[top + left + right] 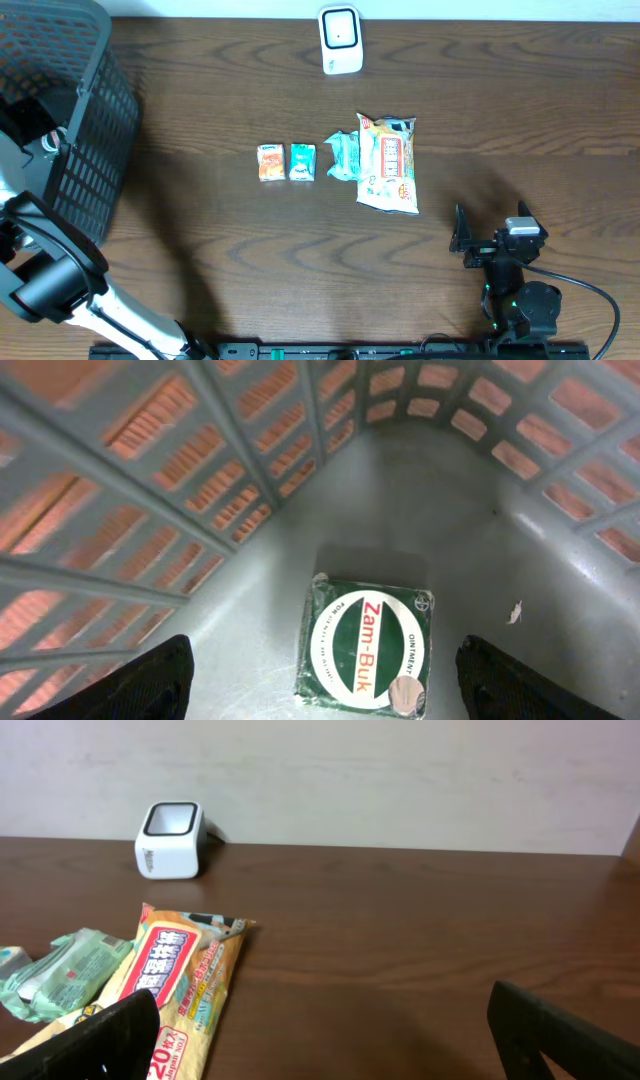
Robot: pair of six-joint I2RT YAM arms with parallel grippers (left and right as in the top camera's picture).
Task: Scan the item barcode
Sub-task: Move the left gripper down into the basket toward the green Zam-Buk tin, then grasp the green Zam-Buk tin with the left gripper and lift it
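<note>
Green Zam-Buk box point(365, 650) inside grey basket point(440, 500)

The green tin point(365, 650) reads "Zam-Buk" and "OINTMENT".

The basket point(250, 470) walls close in on the left and far sides, and a green tin point(365, 655) lies on its floor. On the table point(520, 110), bare wood runs between the scanner point(340, 40) and the row of packets point(340, 158), and right of them.

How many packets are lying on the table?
4, in a row mid-table: orange packet, teal packet, green pack, and large snack bag. The basket may hide others.
</note>
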